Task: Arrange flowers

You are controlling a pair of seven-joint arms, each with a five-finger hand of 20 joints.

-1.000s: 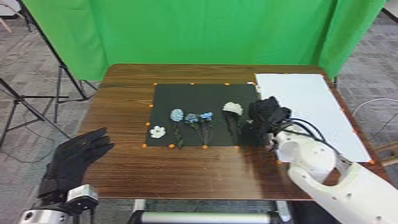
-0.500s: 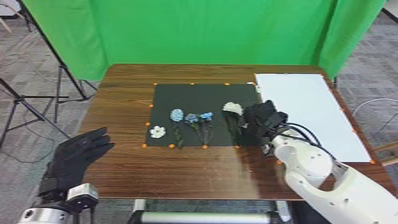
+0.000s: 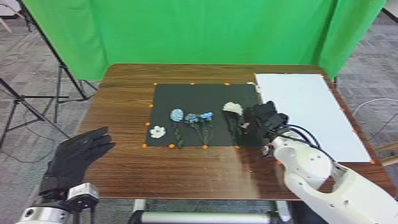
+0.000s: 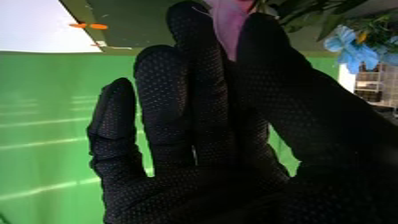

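Well, right wrist view — pink petal (image 4: pixel 231 26) between thumb (image 4: pixel 277 75) and fingers (image 4: pixel 206 65).

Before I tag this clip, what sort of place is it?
Probably a robotics lab or a staged test area: a green backdrop hangs behind the brown wooden table, small orange markers are laid out on it, and black stand legs stand on grey carpet.
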